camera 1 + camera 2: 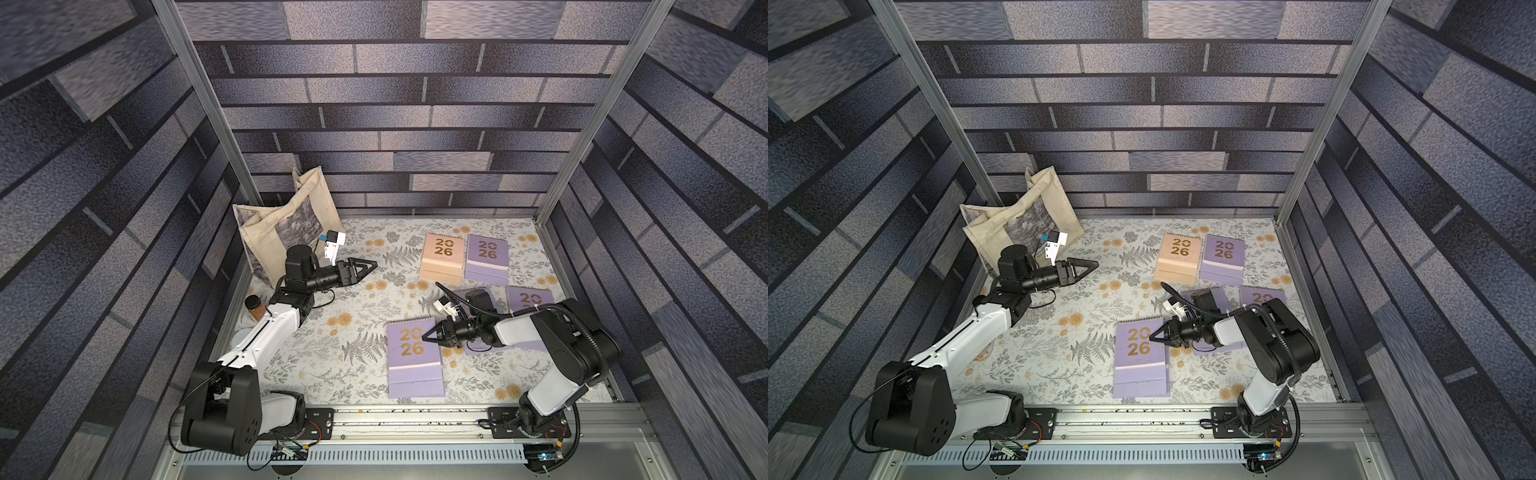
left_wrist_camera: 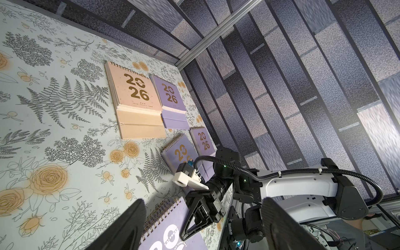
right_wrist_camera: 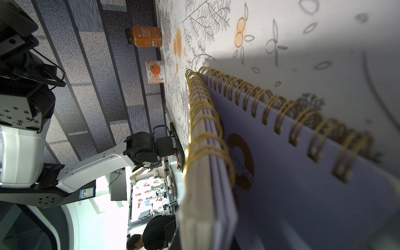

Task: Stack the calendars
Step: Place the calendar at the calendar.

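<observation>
White arm links (image 1: 274, 328) w/ blk joints (image 1: 220, 409); blk triangular L gripper (image 1: 372, 263), R gripper (image 1: 424, 336); ribbed blk cable (image 2: 337, 171).

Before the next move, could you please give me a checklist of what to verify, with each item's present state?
1. Left gripper open and empty: ok.
2. Right gripper shut, tips over the near lavender calendar; actual hold: cannot tell.
3. Single stack formed: not ok; peach calendar and far lavender calendar lie side by side.
4. Tote bag away from the calendars: ok.
5. Grippers apart from each other: ok.
</observation>
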`<state>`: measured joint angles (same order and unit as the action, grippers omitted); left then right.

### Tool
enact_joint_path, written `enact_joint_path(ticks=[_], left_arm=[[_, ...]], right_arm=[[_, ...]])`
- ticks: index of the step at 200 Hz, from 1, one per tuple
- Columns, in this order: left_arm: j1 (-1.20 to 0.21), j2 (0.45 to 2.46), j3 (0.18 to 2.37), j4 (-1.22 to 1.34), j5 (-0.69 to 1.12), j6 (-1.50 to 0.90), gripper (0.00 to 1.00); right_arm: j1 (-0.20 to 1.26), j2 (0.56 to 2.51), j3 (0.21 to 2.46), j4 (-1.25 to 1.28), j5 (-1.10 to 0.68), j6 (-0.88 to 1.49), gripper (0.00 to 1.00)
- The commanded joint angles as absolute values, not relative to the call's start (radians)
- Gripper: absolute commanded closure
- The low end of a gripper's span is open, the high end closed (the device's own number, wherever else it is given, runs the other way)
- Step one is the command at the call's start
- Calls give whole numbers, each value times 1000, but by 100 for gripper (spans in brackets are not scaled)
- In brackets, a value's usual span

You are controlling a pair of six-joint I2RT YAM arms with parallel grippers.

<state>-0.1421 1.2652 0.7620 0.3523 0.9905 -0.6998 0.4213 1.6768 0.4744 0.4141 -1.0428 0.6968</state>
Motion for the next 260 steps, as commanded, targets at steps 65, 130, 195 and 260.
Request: enact_joint_path(ticks=[65, 130, 195, 260], left_arm=[[-137, 1273, 764, 382, 1012, -705, 14], [-132, 1270, 755, 383, 1015, -703, 14], [-128, 1277, 751, 391, 1019, -702, 14], [-119, 1283, 739, 408, 1022, -704, 14]], right_arm=[[400, 1596, 523, 124, -905, 600, 69], [398, 1538, 570, -46, -848, 546, 62], [396, 1487, 634, -301, -746, 455, 62], [398, 1456, 668, -420, -645, 420, 45]])
